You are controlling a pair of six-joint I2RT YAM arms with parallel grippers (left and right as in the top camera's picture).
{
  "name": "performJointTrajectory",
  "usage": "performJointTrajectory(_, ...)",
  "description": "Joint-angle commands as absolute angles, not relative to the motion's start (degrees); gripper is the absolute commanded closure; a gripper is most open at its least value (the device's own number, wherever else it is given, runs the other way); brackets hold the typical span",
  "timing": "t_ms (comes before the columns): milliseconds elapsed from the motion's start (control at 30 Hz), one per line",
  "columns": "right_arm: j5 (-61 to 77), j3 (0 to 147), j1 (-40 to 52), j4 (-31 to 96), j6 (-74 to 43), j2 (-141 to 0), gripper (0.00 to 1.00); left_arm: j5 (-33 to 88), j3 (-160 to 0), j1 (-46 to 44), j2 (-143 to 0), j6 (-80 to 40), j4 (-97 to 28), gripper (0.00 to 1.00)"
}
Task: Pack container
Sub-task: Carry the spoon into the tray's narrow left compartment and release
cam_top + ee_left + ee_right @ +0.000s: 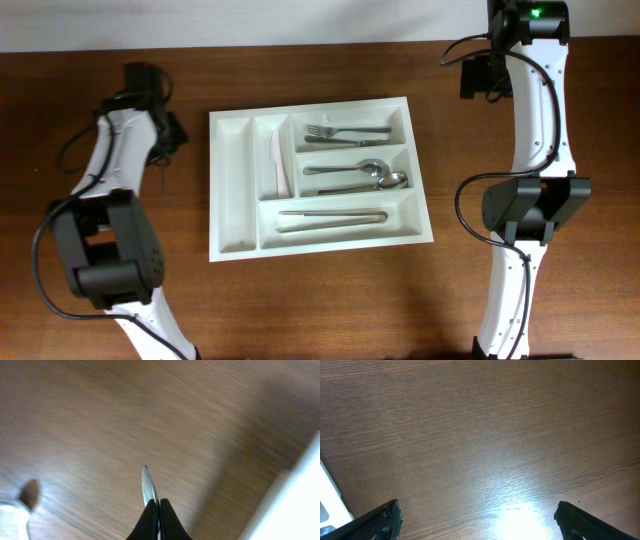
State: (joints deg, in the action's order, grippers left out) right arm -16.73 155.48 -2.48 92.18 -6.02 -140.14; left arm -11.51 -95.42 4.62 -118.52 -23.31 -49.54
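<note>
Container [232, 185] mid-desk, nearer far edge; cutlery [345, 170] in the three long compartments, white piece [279, 160] in one narrow one, kind unclear. Left gripper [156, 510] between it and left edge, jaws clamped on thin metal blade [147, 482], rest hidden. Right gripper [476, 512] by far edge, jaws wide apart, fingers [380, 522] partly out of frame

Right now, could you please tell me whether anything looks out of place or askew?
Nothing is spilled or damaged. The container sits slightly askew on the table, and the left pincer is shut on a thin metal utensil outside it.
</note>
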Motion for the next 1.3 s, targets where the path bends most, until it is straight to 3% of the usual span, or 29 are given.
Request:
performJointTrajectory(0, -18.0, 156.4, -2.3, 92.1, -6.7, -138.6, 0.01, -9.8, -98.6, 0.3, -119.0, -22.2, -50.9, 0.98)
performJointTrajectory(300, -18.0, 156.4, -2.3, 92.1, -6.7, -138.6, 0.01, -9.0, -100.1, -6.7, -119.3, -26.8, -52.3, 0.98)
performJointTrajectory(833, -18.1, 156.4, -2.3, 92.2, -6.7, -138.6, 0.01, -10.1, -98.9, -8.2, -125.7, -36.9, -55.3, 0.98)
performJointTrajectory(933, -18.1, 156.4, -2.3, 92.2, -6.7, -138.6, 0.01, -10.1, -98.9, -8.6, -125.7, -36.9, -54.7, 0.79)
performJointTrajectory(967, -18.1, 156.4, -2.3, 92.1, -6.7, -138.6, 0.01, -10.1, -99.0, -8.6, -125.7, -36.9, -54.5, 0.7)
performJointTrajectory(1000, -18.0, 156.4, -2.3, 92.2, -6.7, -138.6, 0.01, -10.1, -99.0, -8.6, -125.7, -36.9, -54.5, 0.54)
performJointTrajectory(1067, -18.0, 156.4, -2.3, 92.1, -6.7, -138.6, 0.01, -10.1, -99.0, -8.6, -125.7, -36.7, -54.5, 0.4)
performJointTrajectory(1267, -18.0, 156.4, -2.3, 92.1, -6.7, -138.6, 0.01, -10.3, -100.1, -8.0, -125.6, -34.6, -55.0, 0.37)
